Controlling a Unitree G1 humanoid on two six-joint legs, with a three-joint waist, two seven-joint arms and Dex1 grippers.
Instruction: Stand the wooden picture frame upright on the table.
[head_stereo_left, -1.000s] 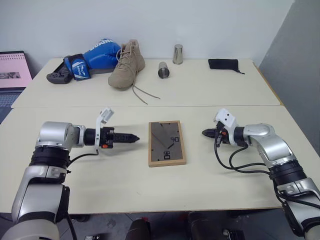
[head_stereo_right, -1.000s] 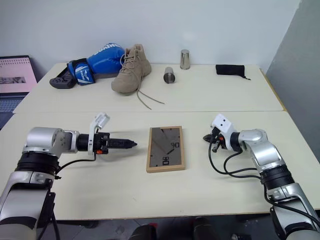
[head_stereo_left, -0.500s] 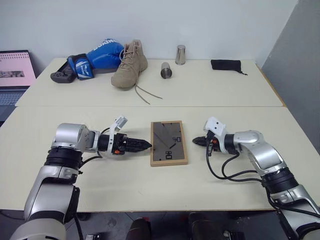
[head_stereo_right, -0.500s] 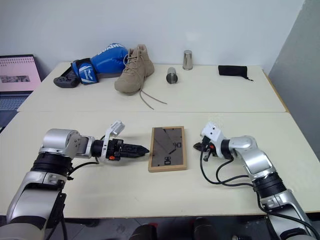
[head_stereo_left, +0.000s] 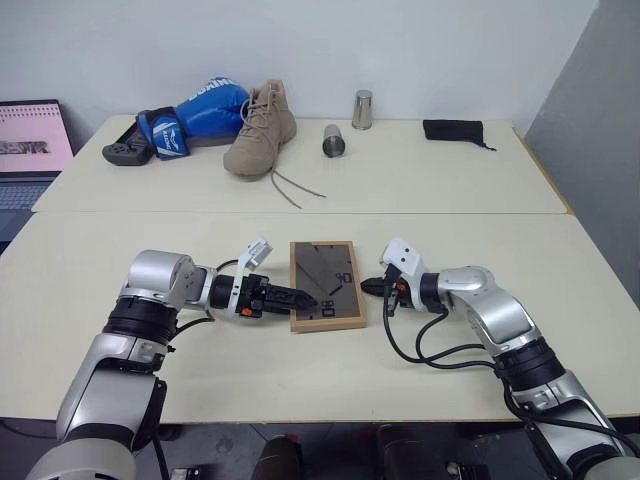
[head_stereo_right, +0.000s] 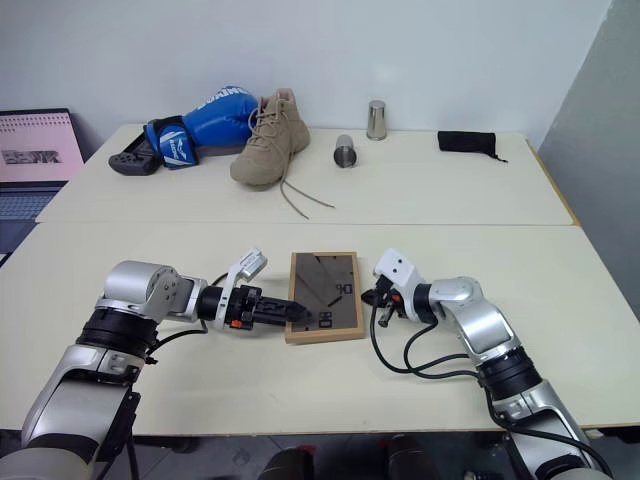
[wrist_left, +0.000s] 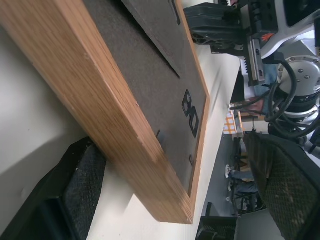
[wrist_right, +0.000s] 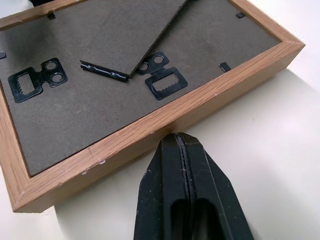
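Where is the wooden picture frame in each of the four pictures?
Left eye view: wooden picture frame lies flat, dark back up, near the middle of the table.
Right eye view: the same, between both grippers.
Left wrist view: its light-wood side edge runs slantwise, close up.
Right wrist view: its back and wooden edge lie just past the right gripper.
Shared landmark: the black sawtooth hanger on its back.

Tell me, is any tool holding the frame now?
No. The open left tool straddles the frame's edge; the shut right tool only meets the opposite edge.
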